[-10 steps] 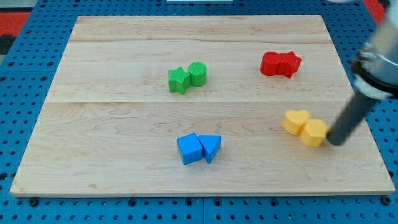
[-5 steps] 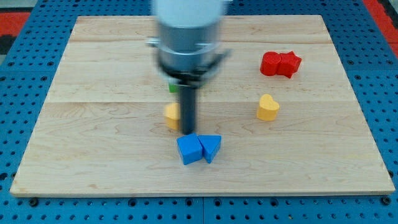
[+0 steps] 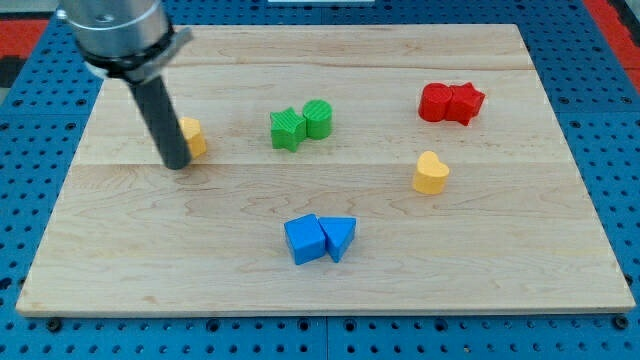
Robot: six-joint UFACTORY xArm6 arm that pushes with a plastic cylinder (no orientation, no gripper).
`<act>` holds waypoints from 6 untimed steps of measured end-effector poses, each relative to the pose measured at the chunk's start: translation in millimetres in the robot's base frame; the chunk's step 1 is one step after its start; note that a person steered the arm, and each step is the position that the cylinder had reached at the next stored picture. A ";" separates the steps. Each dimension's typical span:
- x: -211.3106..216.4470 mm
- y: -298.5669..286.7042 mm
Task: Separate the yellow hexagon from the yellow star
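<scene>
A yellow hexagon block [image 3: 192, 136] lies on the wooden board [image 3: 320, 270] at the view's left, partly hidden by my rod. My tip [image 3: 176, 164] rests just left of and below it, touching or nearly touching it. A second yellow block [image 3: 431, 173], rounded with a notch, more heart-like than star-like, lies at the view's right, far from the hexagon.
Two green blocks [image 3: 300, 124] touch each other above the board's middle. Two red blocks [image 3: 451, 102] sit together at the upper right. A blue cube and a blue triangle [image 3: 320, 239] sit together at the lower middle.
The yellow hexagon went from beside the other yellow block at the right, across the middle, to the board's left. My tip travelled with it. The other yellow block shifted slightly up-left.
</scene>
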State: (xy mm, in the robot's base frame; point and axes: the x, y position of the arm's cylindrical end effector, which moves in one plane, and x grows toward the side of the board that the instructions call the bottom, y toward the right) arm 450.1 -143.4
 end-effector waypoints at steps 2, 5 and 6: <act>-30.1 14.8; -10.7 32.0; 2.2 120.0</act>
